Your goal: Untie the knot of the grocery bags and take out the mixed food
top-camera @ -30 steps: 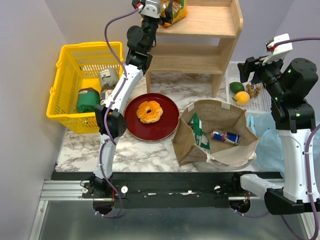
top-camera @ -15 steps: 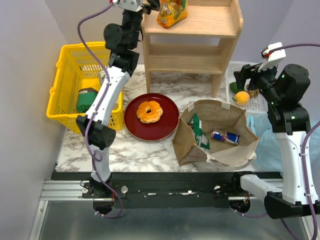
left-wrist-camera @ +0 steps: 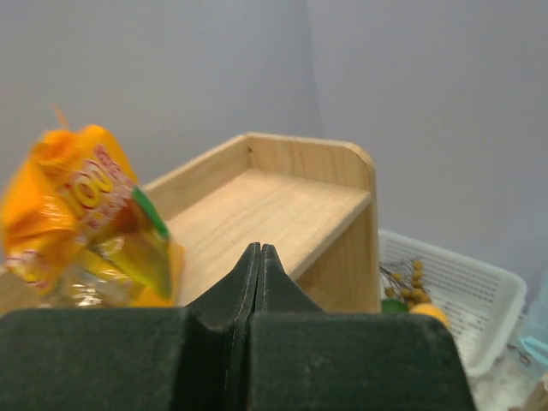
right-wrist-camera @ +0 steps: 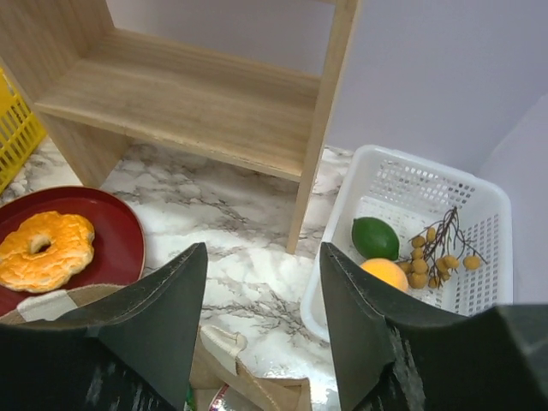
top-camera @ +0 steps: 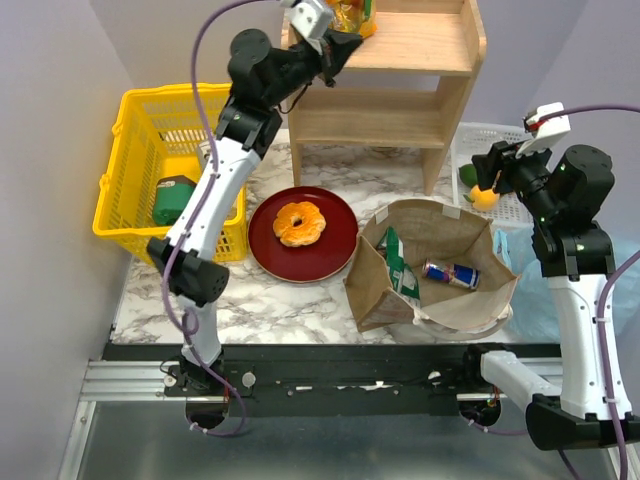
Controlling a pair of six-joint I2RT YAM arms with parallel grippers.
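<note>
Light: bright, even, diffuse.
Shadows: soft, under the wooden shelf [top-camera: 420, 45].
Blur: snack packet [left-wrist-camera: 81, 214] smeared in left wrist view.

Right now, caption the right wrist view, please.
Open fingers frame the marble table top, left of a white tray holding a green fruit and an orange fruit.

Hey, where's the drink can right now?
In the top view, the drink can lies on its side inside the open brown paper bag, right of centre, beside the green chip bag.
</note>
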